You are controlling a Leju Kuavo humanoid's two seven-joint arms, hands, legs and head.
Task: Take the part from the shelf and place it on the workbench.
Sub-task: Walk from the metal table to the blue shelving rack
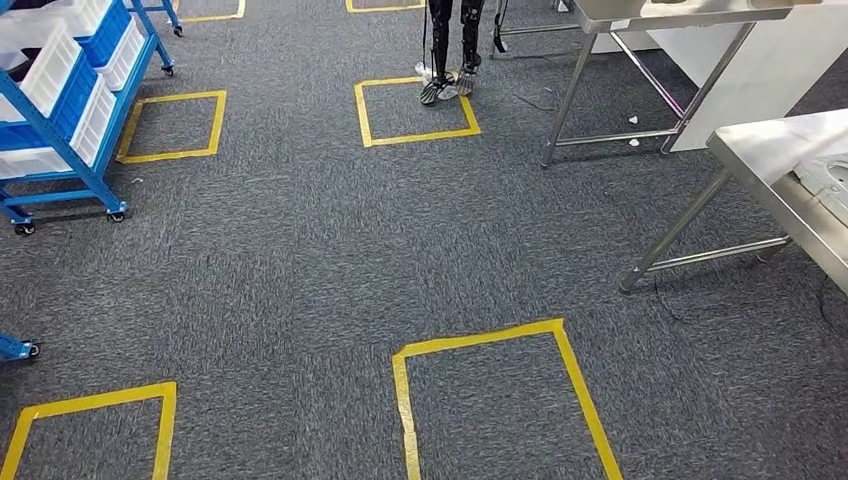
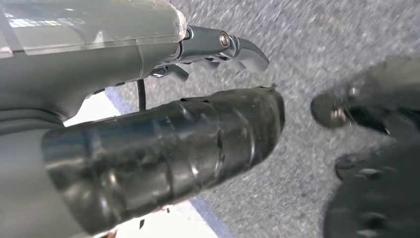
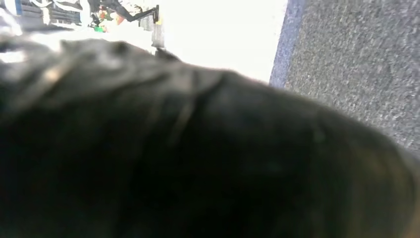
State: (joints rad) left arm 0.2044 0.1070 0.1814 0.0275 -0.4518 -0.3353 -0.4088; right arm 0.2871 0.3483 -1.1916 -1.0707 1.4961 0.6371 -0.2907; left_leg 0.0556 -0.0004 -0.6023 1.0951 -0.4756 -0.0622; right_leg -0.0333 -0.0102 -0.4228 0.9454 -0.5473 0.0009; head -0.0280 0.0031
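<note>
The blue shelf [image 1: 62, 135] on castors stands at the far left and carries white bins [image 1: 45, 75] and blue bins [image 1: 100, 35]; what lies in them is hidden. At the right edge is the steel workbench [image 1: 775, 145], with a grey moulded piece [image 1: 830, 180] lying on it. My left hand [image 2: 218, 84] hangs over the grey carpet, its dark thick thumb [image 2: 173, 153] apart from the fingers [image 2: 242, 49], with nothing between them. In the right wrist view a dark blurred bulk [image 3: 198, 158] sits right against the camera, and I cannot tell whether it is my hand's thumb or something held.
A second steel table [image 1: 680, 15] stands at the back right beside a white panel [image 1: 770, 65]. Yellow tape squares [image 1: 500, 400] mark the grey carpet. A robot's dark legs [image 1: 452, 50] stand in the far square. A blue castor foot [image 1: 15, 348] pokes in at the left.
</note>
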